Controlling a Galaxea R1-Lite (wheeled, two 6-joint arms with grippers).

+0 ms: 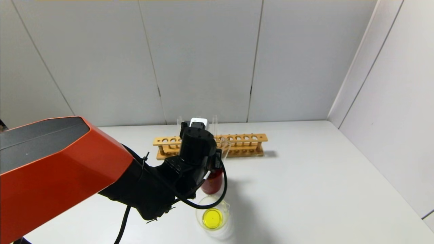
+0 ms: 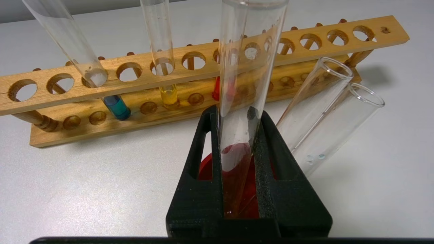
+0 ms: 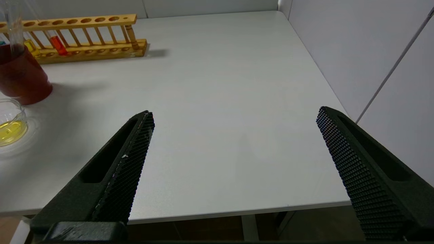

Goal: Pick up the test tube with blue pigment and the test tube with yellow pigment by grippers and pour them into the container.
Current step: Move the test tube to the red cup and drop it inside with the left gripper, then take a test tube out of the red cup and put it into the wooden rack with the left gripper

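My left gripper (image 1: 198, 144) hangs over the dark-red cup (image 1: 213, 183). In the left wrist view it (image 2: 237, 113) is shut on an upright clear test tube (image 2: 251, 51) that shows no liquid, its lower end over the cup (image 2: 203, 166). The test tube with blue pigment (image 2: 117, 106) stands in the wooden rack (image 2: 84, 89) towards one end. A tube with a little amber-yellow liquid (image 2: 168, 95) stands a few holes along. The container (image 1: 199, 217), a low glass beaker, holds yellow liquid in front of the cup. My right gripper (image 3: 235, 113) is open and empty.
Two empty tubes (image 2: 318, 112) lean in the red cup, one with small blue drops. A tube with red liquid (image 3: 58, 45) stands in the rack (image 1: 244, 144). The beaker (image 3: 15, 112) and cup (image 3: 20, 81) show at the right wrist view's edge. Walls close the table's back and right.
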